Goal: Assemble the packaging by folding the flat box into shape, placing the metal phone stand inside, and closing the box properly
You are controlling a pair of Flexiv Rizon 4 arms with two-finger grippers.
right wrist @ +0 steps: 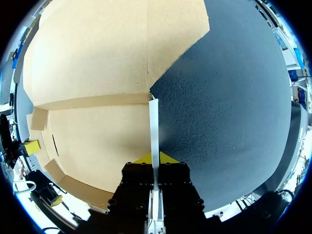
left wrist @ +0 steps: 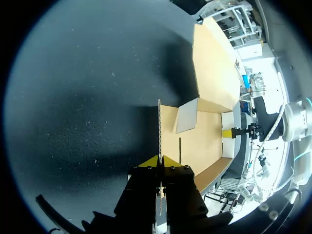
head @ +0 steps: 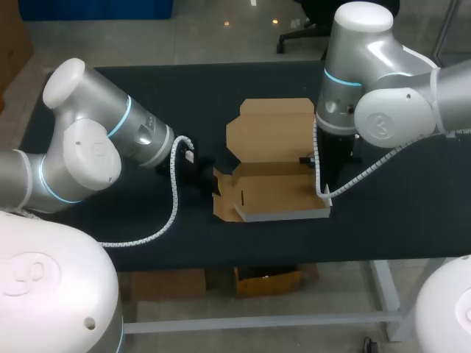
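A brown cardboard box (head: 272,193) lies open mid-table, its lid (head: 268,132) spread flat behind the tray. My left gripper (head: 208,179) sits at the tray's left end. In the left wrist view that gripper (left wrist: 160,161) is shut on the outward-sloping left side wall (left wrist: 159,126), seen edge-on. My right gripper (head: 310,159) is at the tray's right end. In the right wrist view it (right wrist: 156,158) is shut on the pale right side wall (right wrist: 154,122). Across the tray floor (left wrist: 204,141) the other arm's yellow tip (left wrist: 228,132) shows. I see no metal phone stand.
The black table top (head: 412,206) spreads to both sides of the box. The tray's pale front wall (head: 283,215) stands a short way from the table's front edge (head: 294,257). A small grey flap (left wrist: 186,116) leans inside the tray near the left wall.
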